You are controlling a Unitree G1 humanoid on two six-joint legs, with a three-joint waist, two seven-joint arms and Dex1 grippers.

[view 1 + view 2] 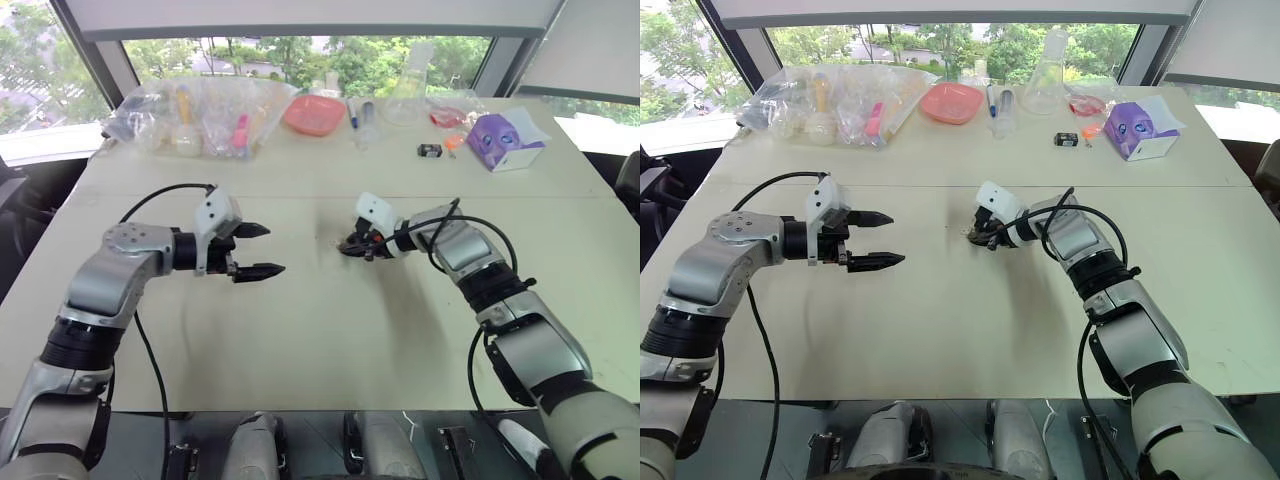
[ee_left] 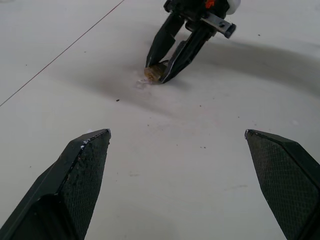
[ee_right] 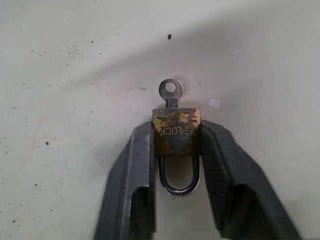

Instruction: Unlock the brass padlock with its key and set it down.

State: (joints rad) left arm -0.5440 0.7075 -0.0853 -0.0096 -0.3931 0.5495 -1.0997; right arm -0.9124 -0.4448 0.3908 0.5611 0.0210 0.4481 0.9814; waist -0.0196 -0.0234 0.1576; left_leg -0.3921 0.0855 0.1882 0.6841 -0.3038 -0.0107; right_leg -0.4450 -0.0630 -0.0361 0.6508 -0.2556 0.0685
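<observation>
**Right pincer pinching padlock on table**

Head view: right pincer (image 1: 352, 246) is reaching down to the middle of the table (image 1: 320, 330); left pincer (image 1: 258, 250) is hovering apart, fingers spread.

Left wrist view: its spread fingers (image 2: 82, 170) are facing the right pincer, which is gripping the brass padlock (image 2: 153, 73) against the table.

Right wrist view: fingers are squeezing the padlock body's sides, key (image 3: 171, 92) sticking out of its far end, shackle lying between the fingers.
</observation>
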